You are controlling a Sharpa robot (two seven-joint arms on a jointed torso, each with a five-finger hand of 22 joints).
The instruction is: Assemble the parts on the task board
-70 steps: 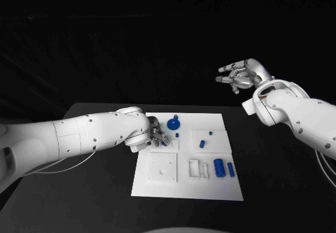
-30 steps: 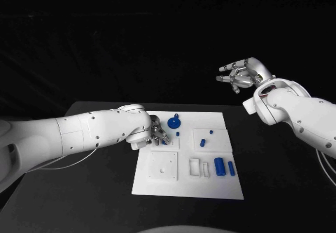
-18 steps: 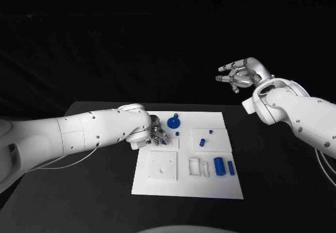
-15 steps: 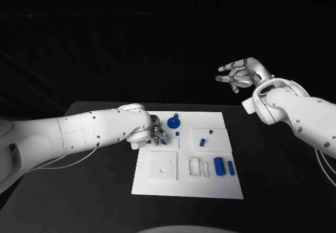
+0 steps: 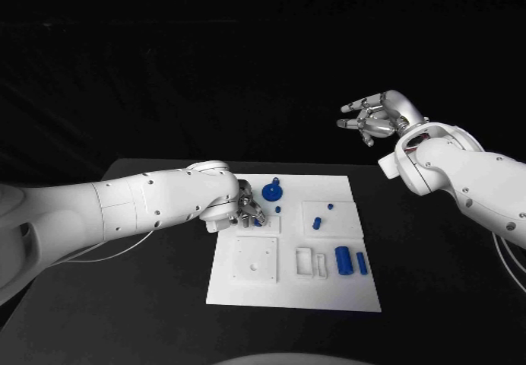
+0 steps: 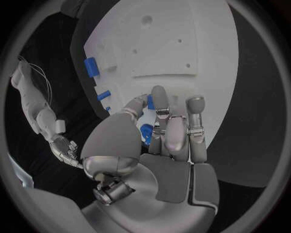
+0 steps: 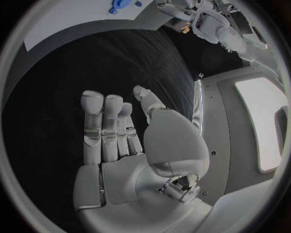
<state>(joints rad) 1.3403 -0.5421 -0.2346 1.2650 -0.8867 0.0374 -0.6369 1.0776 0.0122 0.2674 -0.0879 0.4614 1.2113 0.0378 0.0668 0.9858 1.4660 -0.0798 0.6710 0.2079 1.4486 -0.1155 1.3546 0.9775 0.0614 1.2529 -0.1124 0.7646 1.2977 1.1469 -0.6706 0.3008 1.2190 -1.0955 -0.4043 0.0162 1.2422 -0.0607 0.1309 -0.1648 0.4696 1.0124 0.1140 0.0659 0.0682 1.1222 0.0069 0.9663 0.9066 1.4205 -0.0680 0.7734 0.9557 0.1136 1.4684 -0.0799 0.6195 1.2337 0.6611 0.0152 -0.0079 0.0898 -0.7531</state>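
My left hand (image 5: 233,213) pinches a small blue part (image 6: 146,132) at the task board's (image 5: 296,296) far-left area; my right hand (image 5: 376,116), fingers partly curled and empty, hangs far right above the worktop (image 5: 131,304).

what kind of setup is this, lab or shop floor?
Likely a lab test bench: a black table against a dark backdrop, one white task board with small blue parts, white plates and open trays on it.

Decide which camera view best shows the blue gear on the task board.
The head view: the blue gear lies whole and unobstructed near the task board's far edge. The right wrist view catches it small at the rim; in the left wrist view I cannot pick it out.
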